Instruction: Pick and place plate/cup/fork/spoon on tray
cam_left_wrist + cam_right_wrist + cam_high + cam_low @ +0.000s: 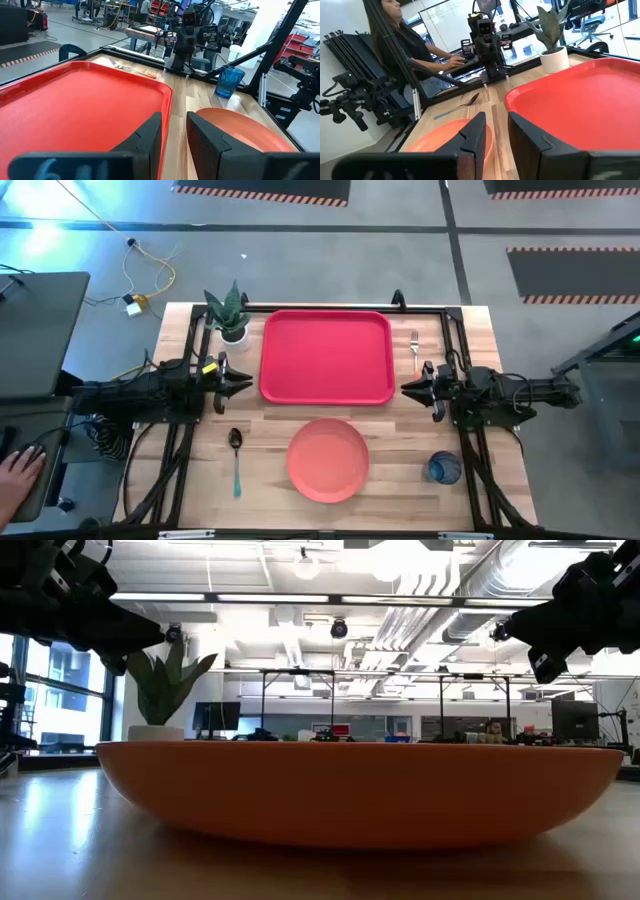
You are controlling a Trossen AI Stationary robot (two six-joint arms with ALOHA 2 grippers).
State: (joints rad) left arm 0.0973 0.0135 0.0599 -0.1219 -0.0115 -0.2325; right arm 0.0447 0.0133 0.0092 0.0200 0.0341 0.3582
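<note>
The red tray [326, 356] lies flat at the table's far middle, with nothing on it. The salmon-pink plate [328, 459] rests on the table in front of it. The teal-handled spoon [236, 458] lies left of the plate. The orange-handled fork [414, 347] lies right of the tray. The blue tumbler [443, 468] stands at the near right. My left gripper [244, 383] hovers open at the tray's left edge. My right gripper [408, 389] hovers open at the tray's right edge. Both are empty.
A potted plant [229, 313] stands at the tray's far left corner. A person sits beyond the table's left side [407, 45], with a hand [20, 470] near the left edge. Bare wood lies between plate and tumbler.
</note>
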